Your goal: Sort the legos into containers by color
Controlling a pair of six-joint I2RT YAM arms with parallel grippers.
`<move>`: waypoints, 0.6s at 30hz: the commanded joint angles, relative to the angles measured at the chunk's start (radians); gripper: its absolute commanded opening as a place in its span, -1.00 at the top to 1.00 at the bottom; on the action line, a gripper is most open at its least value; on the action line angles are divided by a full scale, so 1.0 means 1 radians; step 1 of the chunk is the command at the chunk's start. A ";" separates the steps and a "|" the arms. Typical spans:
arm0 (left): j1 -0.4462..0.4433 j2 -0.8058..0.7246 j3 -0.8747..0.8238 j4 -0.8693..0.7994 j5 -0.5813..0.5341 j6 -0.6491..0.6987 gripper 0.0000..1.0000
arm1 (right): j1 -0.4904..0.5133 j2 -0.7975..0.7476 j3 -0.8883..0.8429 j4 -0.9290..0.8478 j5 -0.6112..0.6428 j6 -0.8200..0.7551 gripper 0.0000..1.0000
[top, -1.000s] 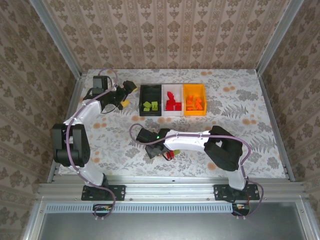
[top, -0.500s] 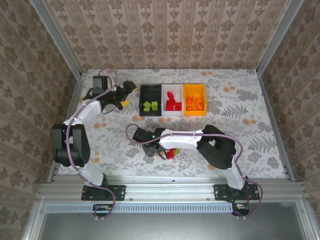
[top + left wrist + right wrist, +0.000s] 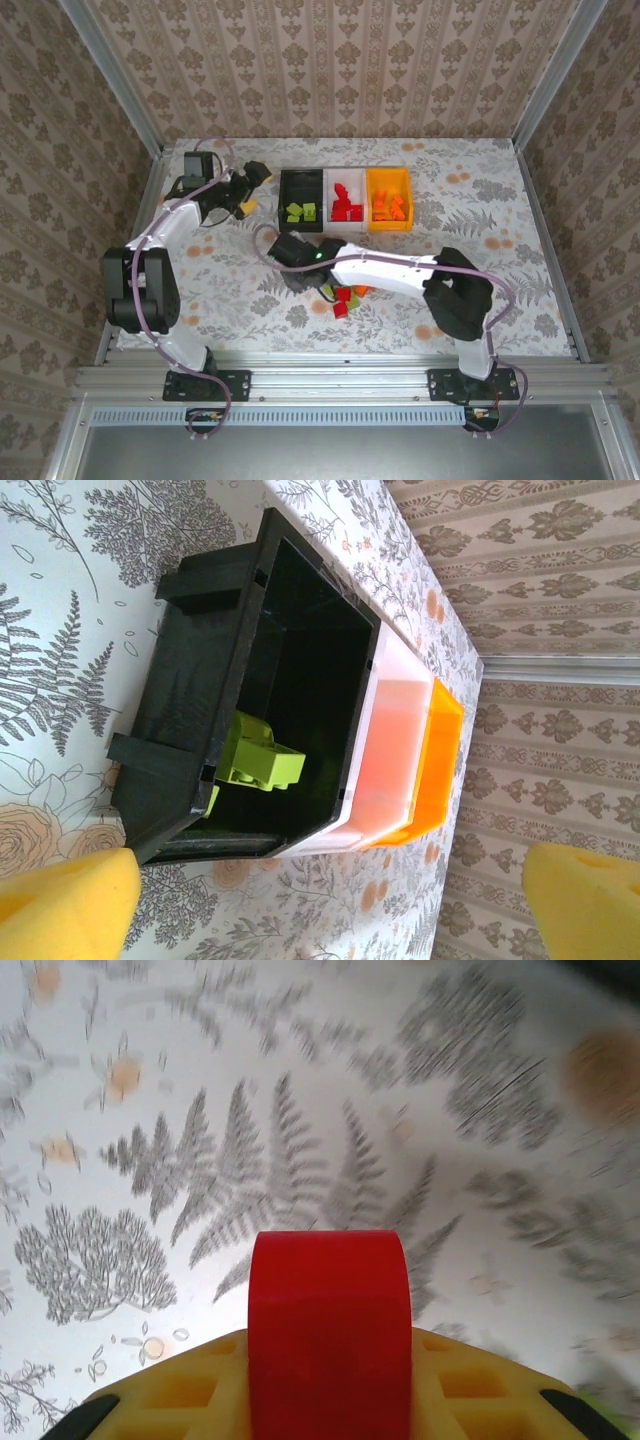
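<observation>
Since a second ago the right arm has drawn back up-frame from the lower centre of the top view, leaving the loose legos in plainer sight. The right gripper is clamped on one red lego, which stands between its yellow pads with the table blurred behind it.

The left gripper sits at upper left, just left of the bins. Its pads are spread wide with nothing between them.

Three bins stand in a row at upper centre: black bin, white bin, orange bin. The black bin holds at least two green legos. The white bin holds several red pieces and the orange bin several orange ones, too small to count. Just below centre lie two red pieces, one orange and at least two green.
</observation>
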 commanded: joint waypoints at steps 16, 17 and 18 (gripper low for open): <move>-0.243 0.069 0.025 -0.025 0.035 0.020 -0.99 | -0.408 0.082 0.227 -0.001 -0.017 -0.121 0.35; -0.237 0.067 0.028 -0.030 0.032 0.024 -0.99 | -0.411 0.112 0.257 -0.009 -0.016 -0.132 0.35; -0.229 0.064 0.032 -0.041 0.025 0.032 -1.00 | -0.412 0.140 0.291 -0.024 -0.016 -0.142 0.35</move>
